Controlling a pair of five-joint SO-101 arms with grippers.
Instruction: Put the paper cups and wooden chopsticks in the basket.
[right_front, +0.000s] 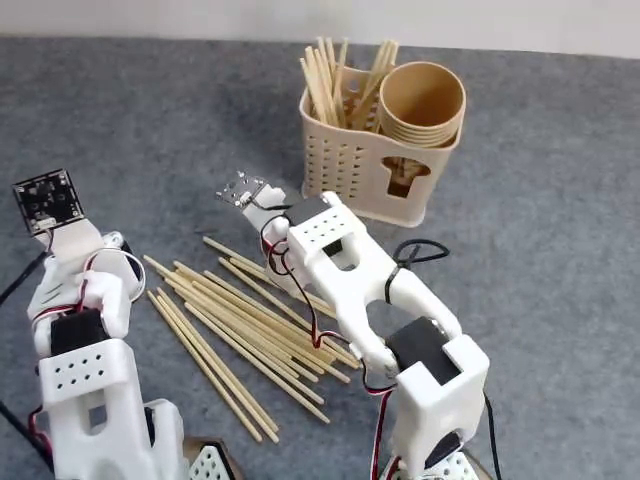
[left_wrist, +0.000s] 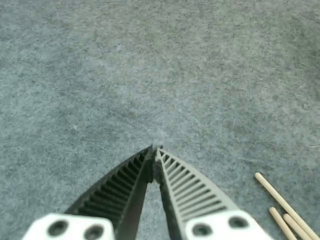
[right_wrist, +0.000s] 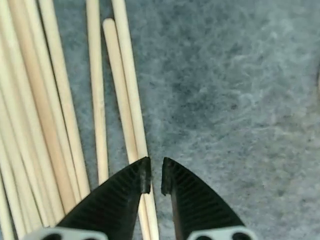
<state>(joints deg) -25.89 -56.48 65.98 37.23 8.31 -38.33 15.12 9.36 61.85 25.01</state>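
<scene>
Nearest, the left arm (right_front: 85, 340) sits at the low left edge of the high view. Left tool (left_wrist: 154, 150) has its tips pressed together, nothing between them, over bare grey surface (right_front: 550, 250). The ends of a few loose chopsticks (left_wrist: 285, 205) lie off to one side of it, apart from the tips and cut off by the frame edge.

The right arm (right_front: 350, 280) leans over the loose chopsticks (right_front: 250, 330), which lie flat in a fanned pile between the two arms. Right tool (right_wrist: 156, 175) has a narrow gap between its tips and holds nothing. It is just above the pile's edge: two sticks (right_wrist: 125, 100) run under one finger, and the rest lie beside it (cannot tell if it touches them). In the high view its tips are hidden under the arm's own body, which also covers part of the pile.

Farthest, the basket (right_front: 355, 165) stands upright, well apart from both tools. Stacked paper cups (right_front: 422, 100) sit in one side of it; the count is hard to tell from the rims. Upright chopsticks (right_front: 335, 70) stand in the part beside the cups, their lower halves hidden by the basket wall.
</scene>
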